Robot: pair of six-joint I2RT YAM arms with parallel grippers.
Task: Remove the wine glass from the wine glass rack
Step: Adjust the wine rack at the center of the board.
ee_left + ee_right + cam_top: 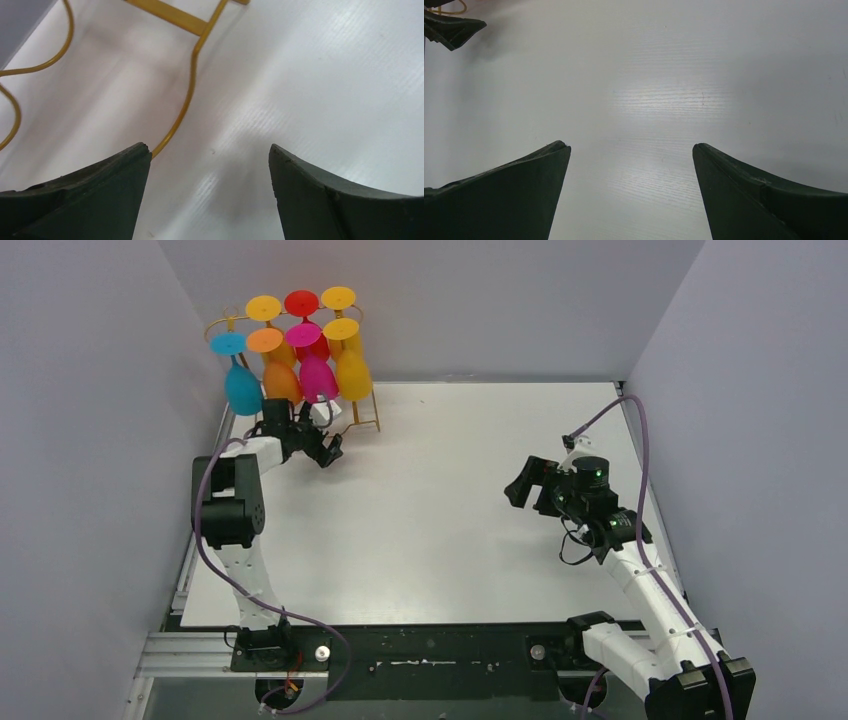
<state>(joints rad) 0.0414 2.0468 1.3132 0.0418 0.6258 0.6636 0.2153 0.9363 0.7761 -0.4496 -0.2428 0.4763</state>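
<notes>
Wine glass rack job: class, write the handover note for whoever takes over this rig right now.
Left gripper: open, empty, low beside the foot of the wine glass rack.
Right gripper: open, empty, over the table, right side.
The coloured wine glasses all hang upside down on the rack, in the far-left corner.
Done: nothing is off the rack yet.
Left: grip one glass and lift it clear.

The left arm & right arm had white link shells w/ black joint housings, each trailed by a purple cable. A small green LED glowed on the right wrist block. Left gripper & right gripper fingers were dark matte wedges w/ curved inner edges, tips slightly nicked.
</notes>
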